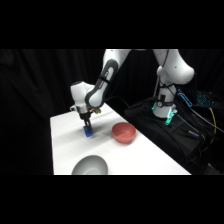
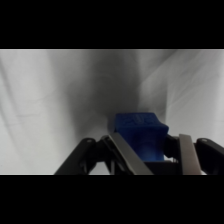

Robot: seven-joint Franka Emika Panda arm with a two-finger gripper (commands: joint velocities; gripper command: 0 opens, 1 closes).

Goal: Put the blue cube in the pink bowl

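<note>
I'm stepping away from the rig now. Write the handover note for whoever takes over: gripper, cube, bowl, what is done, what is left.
Gripper: lowered to the table's left part, fingers on either side of the blue cube; shut on it as far as the wrist view shows.
Blue cube: between the fingers, at or just above the table; whether it is lifted cannot be told.
Pink bowl: to the cube's right, apart from it, nothing seen in it.
Grey bowl: near the front edge, not involved.
Done: cube reached and gripped.
Left: lift, carry over the pink bowl, release.
</note>
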